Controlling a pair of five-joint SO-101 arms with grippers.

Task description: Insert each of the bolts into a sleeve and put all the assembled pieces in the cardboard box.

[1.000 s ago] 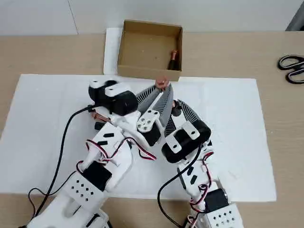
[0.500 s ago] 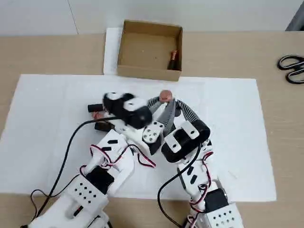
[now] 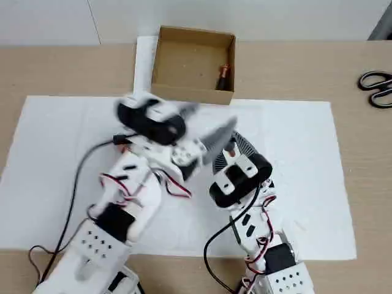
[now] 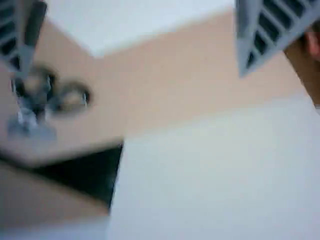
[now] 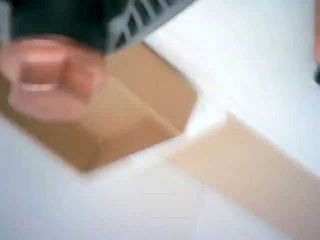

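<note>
Your left gripper (image 3: 205, 122) swung aside, jaws wide, nothing between. Right gripper (image 3: 231, 146) seems clamped on the copper piece (image 5: 50, 75); handoff done, cardboard box (image 3: 190, 93) just beyond its jaws.

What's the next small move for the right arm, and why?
Probably carry the right hand forward over the cardboard box and stop above its opening. It grips a copper piece, the left hand is open and clear of it, and the box, with one piece inside, lies just ahead.
</note>
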